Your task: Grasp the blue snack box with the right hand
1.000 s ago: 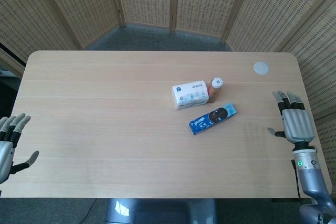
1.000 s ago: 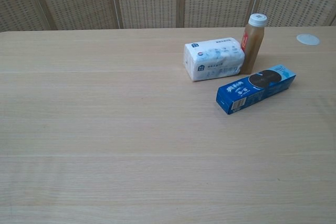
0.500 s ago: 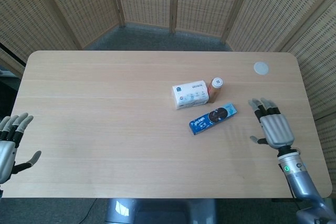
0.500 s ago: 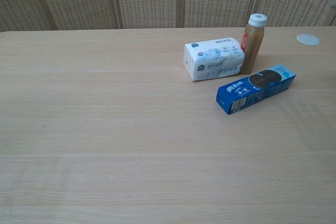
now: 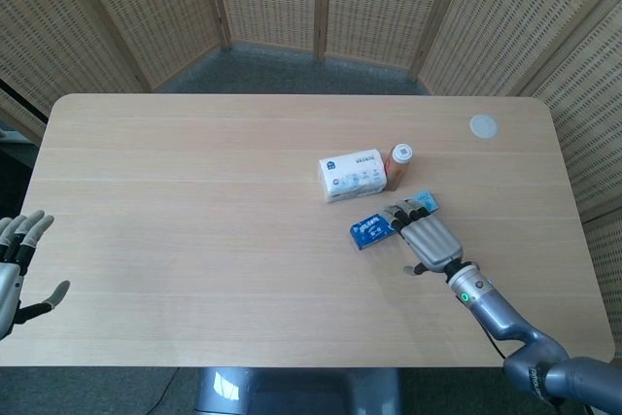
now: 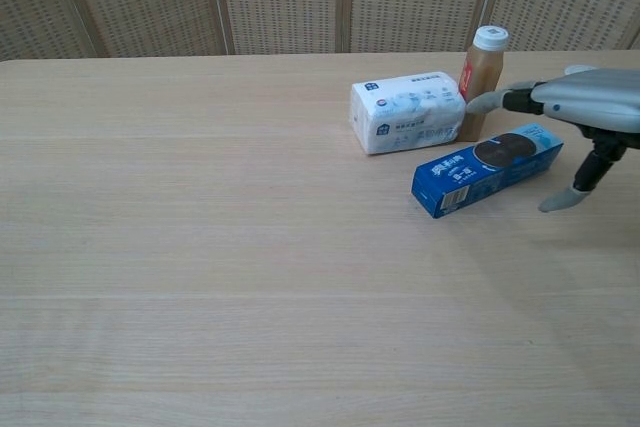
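The blue snack box [image 5: 373, 227] [image 6: 487, 170] lies flat on the table, angled, just in front of a white tissue pack and a bottle. My right hand [image 5: 426, 235] [image 6: 578, 107] hovers over the box's right end, fingers spread and extended, thumb hanging down beside the box. In the chest view the hand is above the box and holds nothing. My left hand [image 5: 17, 266] stays open at the table's left edge, far from the box.
A white tissue pack [image 5: 352, 175] [image 6: 407, 112] and a brown bottle with a white cap [image 5: 398, 164] [image 6: 481, 80] stand right behind the box. A small white disc [image 5: 483, 125] [image 6: 586, 74] lies at the far right. The wooden table [image 5: 194, 221] has woven screens behind it.
My right hand has swept left from the table's right edge to above the right end of the blue box. The left hand has barely shifted. The objects have not moved.
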`<state>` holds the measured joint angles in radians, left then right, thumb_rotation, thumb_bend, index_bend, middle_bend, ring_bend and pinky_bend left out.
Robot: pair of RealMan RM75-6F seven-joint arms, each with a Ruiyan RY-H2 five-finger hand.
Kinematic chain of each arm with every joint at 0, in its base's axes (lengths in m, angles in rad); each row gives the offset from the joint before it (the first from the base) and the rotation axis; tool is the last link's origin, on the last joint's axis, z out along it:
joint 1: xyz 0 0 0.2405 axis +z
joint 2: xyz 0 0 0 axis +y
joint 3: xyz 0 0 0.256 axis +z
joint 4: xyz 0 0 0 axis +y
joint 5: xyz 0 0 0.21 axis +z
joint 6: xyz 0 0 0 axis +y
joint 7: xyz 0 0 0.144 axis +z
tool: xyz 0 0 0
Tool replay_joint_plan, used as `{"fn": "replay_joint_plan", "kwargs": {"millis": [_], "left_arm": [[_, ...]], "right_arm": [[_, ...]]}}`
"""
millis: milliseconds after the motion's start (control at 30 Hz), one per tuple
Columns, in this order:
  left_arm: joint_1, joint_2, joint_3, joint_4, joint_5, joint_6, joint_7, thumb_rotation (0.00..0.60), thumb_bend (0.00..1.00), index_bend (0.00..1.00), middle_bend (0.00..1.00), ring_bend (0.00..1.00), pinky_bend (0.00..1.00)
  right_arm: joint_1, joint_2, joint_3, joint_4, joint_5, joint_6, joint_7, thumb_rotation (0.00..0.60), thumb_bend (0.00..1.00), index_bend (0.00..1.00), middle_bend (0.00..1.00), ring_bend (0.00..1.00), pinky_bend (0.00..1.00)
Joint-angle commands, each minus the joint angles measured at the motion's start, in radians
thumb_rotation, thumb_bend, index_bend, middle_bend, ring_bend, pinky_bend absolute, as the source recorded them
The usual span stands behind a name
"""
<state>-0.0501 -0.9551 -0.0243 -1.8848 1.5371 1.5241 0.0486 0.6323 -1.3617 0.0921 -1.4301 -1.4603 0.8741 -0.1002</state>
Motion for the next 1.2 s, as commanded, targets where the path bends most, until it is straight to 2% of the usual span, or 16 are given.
{"fn": "replay_joint_plan", "kwargs": {"millis": [33, 367, 767, 900, 1033, 1100, 1200], "left_arm": [[0.0, 0.0, 0.0, 0.003, -0.002, -0.001, -0.004, 0.6, 0.32, 0.09, 0.0, 0.0, 0.0], [-0.012, -0.007, -0.007, 0.015, -0.016, -0.02, -0.011, 0.6, 0.32, 0.09, 0.0, 0.0, 0.0], [-0.03, -0.02, -0.015, 0.031, -0.035, -0.047, -0.02, 0.6, 0.32, 0.09, 0.0, 0.0, 0.0], [-0.031, -0.02, -0.014, 0.034, -0.033, -0.048, -0.029, 0.6, 0.32, 0.09, 0.0, 0.0, 0.0], [-0.032, -0.02, -0.014, 0.035, -0.032, -0.049, -0.037, 0.6, 0.32, 0.09, 0.0, 0.0, 0.0], [-0.033, -0.02, -0.013, 0.036, -0.03, -0.049, -0.042, 0.6, 0.32, 0.09, 0.0, 0.0, 0.0], [-0.033, -0.019, -0.013, 0.038, -0.029, -0.049, -0.047, 0.6, 0.32, 0.09, 0.0, 0.0, 0.0]], "right_arm": [[0.031, -0.026, 0.006, 0.034, -0.003, -0.035, 0.029, 0.6, 0.03, 0.0, 0.08, 0.0, 0.04], [0.137, -0.082, 0.008, 0.148, 0.034, -0.191, 0.064, 0.6, 0.05, 0.0, 0.08, 0.0, 0.04], [0.231, -0.134, 0.003, 0.259, 0.11, -0.345, 0.022, 0.6, 0.09, 0.0, 0.09, 0.0, 0.06], [0.241, -0.139, -0.001, 0.265, 0.125, -0.354, 0.016, 0.6, 0.12, 0.0, 0.15, 0.0, 0.14], [0.244, -0.143, -0.004, 0.266, 0.131, -0.347, 0.014, 0.6, 0.14, 0.01, 0.28, 0.0, 0.24], [0.245, -0.147, -0.006, 0.269, 0.135, -0.342, 0.012, 0.6, 0.15, 0.06, 0.34, 0.02, 0.3], [0.242, -0.156, -0.006, 0.276, 0.144, -0.333, 0.015, 0.6, 0.16, 0.1, 0.38, 0.05, 0.34]]}}
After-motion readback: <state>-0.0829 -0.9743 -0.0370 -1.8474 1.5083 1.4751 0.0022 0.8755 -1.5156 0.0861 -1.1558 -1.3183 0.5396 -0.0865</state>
